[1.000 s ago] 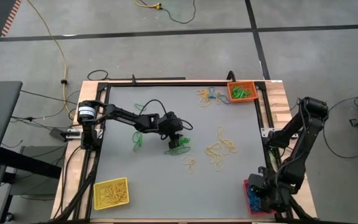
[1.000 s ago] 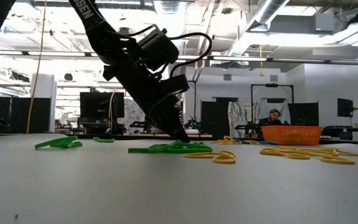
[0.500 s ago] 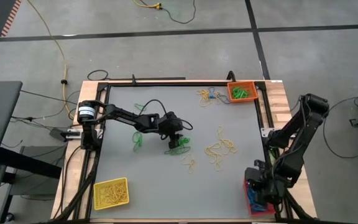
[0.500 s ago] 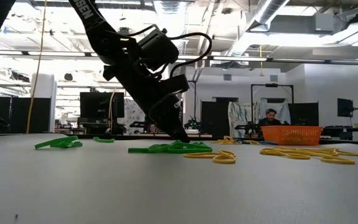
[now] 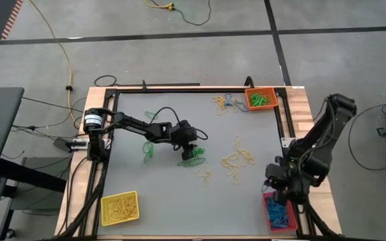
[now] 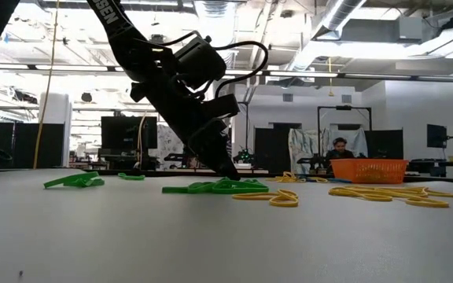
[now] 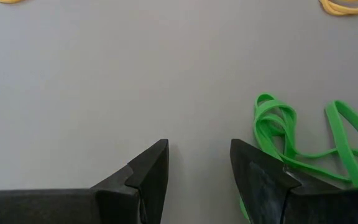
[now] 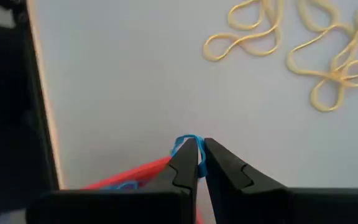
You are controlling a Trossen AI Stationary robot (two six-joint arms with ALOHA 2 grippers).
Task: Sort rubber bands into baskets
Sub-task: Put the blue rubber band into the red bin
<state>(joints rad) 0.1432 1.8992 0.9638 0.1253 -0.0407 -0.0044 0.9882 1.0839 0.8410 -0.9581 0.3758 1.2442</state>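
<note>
One blue rubber band (image 8: 190,144) sits pinched in the right gripper (image 8: 200,153) as it rises and moves away from the red basket (image 5: 278,215), while the left gripper (image 7: 197,163) waits parted beside the green rubber bands (image 7: 303,146).

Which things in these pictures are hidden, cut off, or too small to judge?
- Red basket, high view: the right arm covers its top part.
- Red basket, right wrist view: only a strip shows behind the right gripper.
- Green bands, left wrist view: cut off by the edge and a finger.
- Orange basket, low view: contents hidden by its wall.
</note>
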